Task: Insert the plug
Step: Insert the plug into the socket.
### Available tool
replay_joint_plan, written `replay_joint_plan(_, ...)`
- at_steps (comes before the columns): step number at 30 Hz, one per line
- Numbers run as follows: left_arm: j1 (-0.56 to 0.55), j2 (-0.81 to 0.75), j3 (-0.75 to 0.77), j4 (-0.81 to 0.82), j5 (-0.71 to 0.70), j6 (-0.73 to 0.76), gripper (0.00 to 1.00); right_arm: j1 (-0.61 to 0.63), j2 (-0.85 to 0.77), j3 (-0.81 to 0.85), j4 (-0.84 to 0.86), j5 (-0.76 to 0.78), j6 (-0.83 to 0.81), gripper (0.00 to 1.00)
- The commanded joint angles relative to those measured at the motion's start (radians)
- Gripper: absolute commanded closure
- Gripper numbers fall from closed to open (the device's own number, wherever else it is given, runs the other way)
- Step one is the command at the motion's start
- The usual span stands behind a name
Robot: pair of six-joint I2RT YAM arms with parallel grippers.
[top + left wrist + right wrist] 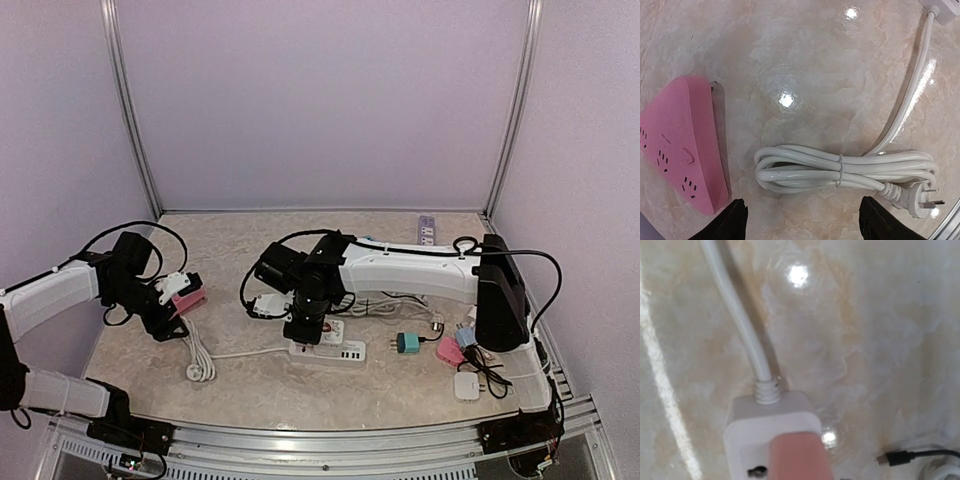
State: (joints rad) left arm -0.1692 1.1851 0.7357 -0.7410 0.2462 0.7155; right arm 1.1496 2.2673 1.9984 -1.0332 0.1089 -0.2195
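Note:
A white power strip (330, 351) lies mid-table; its cable end fills the right wrist view (767, 420). My right gripper (303, 328) hangs straight over it, shut on a salmon-pink plug (799, 457) that sits against the strip's top face beside a socket hole (756, 471); my fingers are out of that view. My left gripper (805, 225) is open and empty, its black fingertips (732, 222) low over the table near the bundled white cable (840, 170) with its pronged plug (914, 196). A pink triangular power strip (677, 145) lies to the left.
A teal adapter (407, 343), a pink adapter (450, 351), a white charger (467, 386) and black cables lie right of the white strip. A purple strip (427, 230) lies at the back wall. A black USB lead (900, 458) lies near the white strip.

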Motion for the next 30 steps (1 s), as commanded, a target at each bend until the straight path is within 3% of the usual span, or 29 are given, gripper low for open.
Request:
replay_joint_plan(1, 0.008, -0.017, -0.012, 0.005, -0.002, 0.000, 0.24, -0.004, 0.087, -0.169, -0.073, -0.107, 0.047, 1.00)
replay_joint_plan(4, 0.008, -0.015, -0.005, 0.012, 0.003, -0.011, 0.24, -0.004, 0.098, -0.113, -0.106, -0.088, 0.046, 1.00)
replay_joint_plan(5, 0.008, -0.015, -0.002, 0.012, 0.007, -0.015, 0.24, -0.004, 0.102, -0.089, -0.113, -0.084, 0.048, 0.95)
replay_joint_plan(10, 0.008, -0.023, -0.006, 0.005, 0.004, -0.015, 0.24, -0.002, 0.086, 0.041, -0.123, -0.087, 0.054, 0.51)
replay_joint_plan(14, 0.008, -0.025, -0.023, 0.014, 0.004, -0.016, 0.24, 0.003, 0.063, 0.103, -0.120, -0.056, 0.059, 0.31)
replay_joint_plan(19, 0.005, -0.031, -0.024, 0.015, 0.012, -0.020, 0.23, 0.010, 0.033, 0.133, -0.086, -0.068, 0.066, 0.15)
replay_joint_plan(20, 0.003, -0.031, -0.024, 0.012, 0.008, -0.019, 0.22, 0.011, 0.026, 0.138, -0.078, -0.072, 0.066, 0.04)
replay_joint_plan(25, -0.024, -0.037, -0.026, -0.021, -0.019, -0.008, 0.19, 0.012, -0.042, 0.141, 0.009, -0.107, 0.095, 0.00)
replay_joint_plan(30, -0.064, -0.058, -0.030, -0.066, -0.037, -0.011, 0.18, 0.009, -0.238, -0.019, 0.143, -0.036, 0.243, 0.00)
